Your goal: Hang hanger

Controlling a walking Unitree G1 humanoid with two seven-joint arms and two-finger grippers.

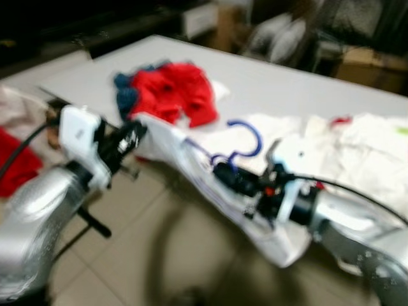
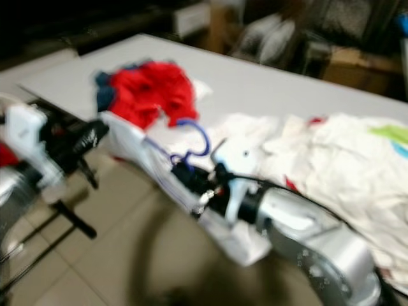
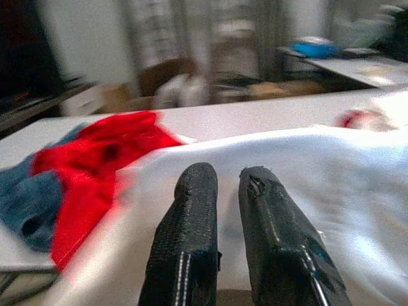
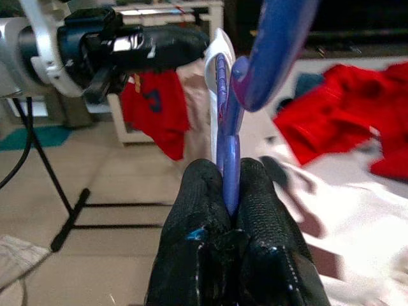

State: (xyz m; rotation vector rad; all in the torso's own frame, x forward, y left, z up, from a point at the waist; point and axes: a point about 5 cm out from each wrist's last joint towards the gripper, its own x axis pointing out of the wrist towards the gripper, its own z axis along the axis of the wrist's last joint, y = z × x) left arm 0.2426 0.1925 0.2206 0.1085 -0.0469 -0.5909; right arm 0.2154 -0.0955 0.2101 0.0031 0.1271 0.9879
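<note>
**Blue hanger pinched in the right gripper, white garment stretched between both arms**

While the head views are blurred, the blue hanger (image 1: 245, 141) can still be made out with its hook curling up above the edge of the grey table (image 1: 287, 83), its neck running down into the right gripper (image 4: 228, 191). In the right wrist view the two black fingers are pressed together on the hanger's thin blue shaft, with no gap left beside it. A white garment (image 1: 191, 172) is draped on the hanger and hangs off the table edge over the tiled floor (image 1: 146, 229), stretched as a band toward the left gripper (image 1: 131, 139). That gripper sits at the garment's far corner; in its wrist view the fingers (image 3: 191, 236) stand almost closed, only a narrow slit between them, right against the white cloth, but whether they actually pinch it cannot be told.

On the table behind lie a crumpled red garment (image 1: 172, 92) with a dark blue garment (image 1: 124, 95) beside it, and a spread pile of white clothes (image 2: 331, 159) to the right. A black stand leg (image 4: 70, 217) rests on the floor near the left arm.
</note>
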